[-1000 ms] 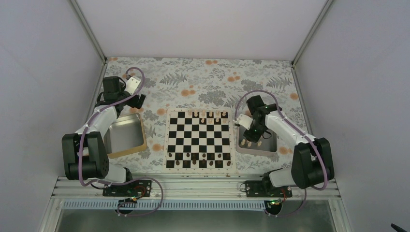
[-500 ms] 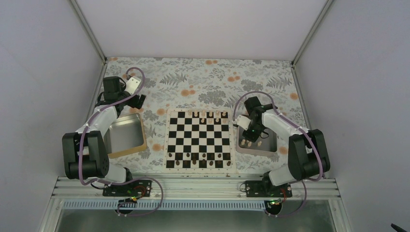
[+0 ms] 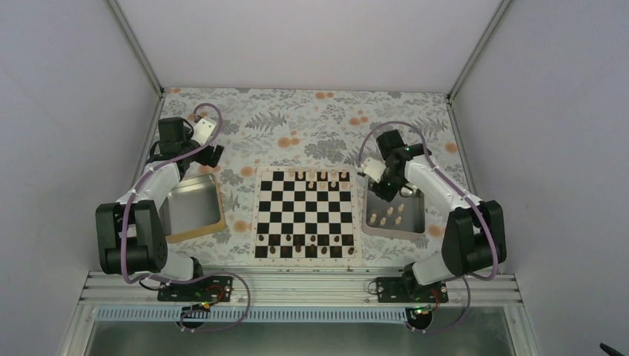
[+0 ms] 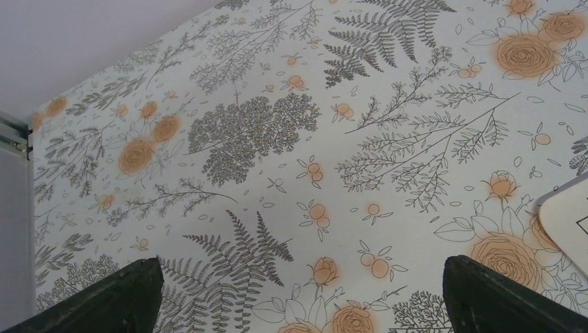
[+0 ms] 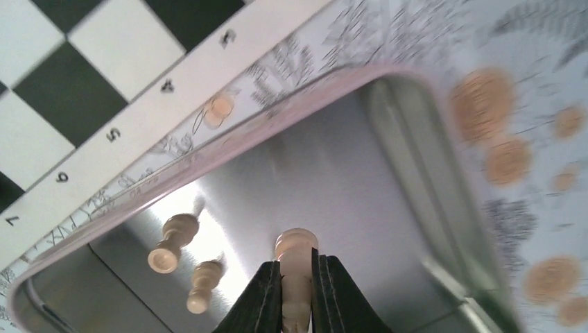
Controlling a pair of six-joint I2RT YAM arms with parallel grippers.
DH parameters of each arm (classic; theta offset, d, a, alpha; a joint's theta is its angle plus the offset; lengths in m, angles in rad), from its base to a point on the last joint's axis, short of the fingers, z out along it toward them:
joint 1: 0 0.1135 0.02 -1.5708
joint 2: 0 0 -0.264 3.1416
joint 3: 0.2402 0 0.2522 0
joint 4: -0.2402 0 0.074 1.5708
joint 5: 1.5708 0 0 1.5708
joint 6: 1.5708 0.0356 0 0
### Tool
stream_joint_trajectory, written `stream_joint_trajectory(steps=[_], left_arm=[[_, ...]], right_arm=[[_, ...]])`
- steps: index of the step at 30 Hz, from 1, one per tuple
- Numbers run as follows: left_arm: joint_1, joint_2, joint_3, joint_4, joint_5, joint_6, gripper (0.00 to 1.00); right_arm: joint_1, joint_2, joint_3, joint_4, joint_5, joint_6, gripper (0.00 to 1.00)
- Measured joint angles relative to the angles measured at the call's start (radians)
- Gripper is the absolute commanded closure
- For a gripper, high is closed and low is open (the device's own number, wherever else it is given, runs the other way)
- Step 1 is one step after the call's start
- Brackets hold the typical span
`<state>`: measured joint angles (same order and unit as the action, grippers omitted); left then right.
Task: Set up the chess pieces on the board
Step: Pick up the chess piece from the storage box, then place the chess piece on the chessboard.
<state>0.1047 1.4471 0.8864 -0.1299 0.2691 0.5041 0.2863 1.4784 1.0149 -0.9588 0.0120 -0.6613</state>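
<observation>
Steel tray walls are seen near the right end effector, clamped on a pale, round-headed chess piece; left end effector gapes empty.

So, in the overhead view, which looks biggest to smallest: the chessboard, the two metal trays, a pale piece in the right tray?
1. chessboard.
2. left tray and right tray: they look alike, so I won't rank them.
3. pale piece in the right tray, by far the smallest.
</observation>
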Motion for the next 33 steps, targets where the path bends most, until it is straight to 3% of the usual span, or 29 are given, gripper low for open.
stream_joint_trajectory(steps=[9,24,33], left_arm=[[0.0,-0.001,0.0,0.0,0.008,0.0,0.0],[0.0,-0.015,0.0,-0.001,0.032,-0.003,0.0],[0.0,-0.015,0.0,-0.001,0.044,-0.003,0.0]], right_arm=[[0.09,0.055,0.293,-0.091,0.013,0.0,0.92],[0.451,0.602,0.813,-0.127,-0.001,-0.003,0.92],[0.56,0.757,1.0,-0.139,-0.011,-0.019,0.9]])
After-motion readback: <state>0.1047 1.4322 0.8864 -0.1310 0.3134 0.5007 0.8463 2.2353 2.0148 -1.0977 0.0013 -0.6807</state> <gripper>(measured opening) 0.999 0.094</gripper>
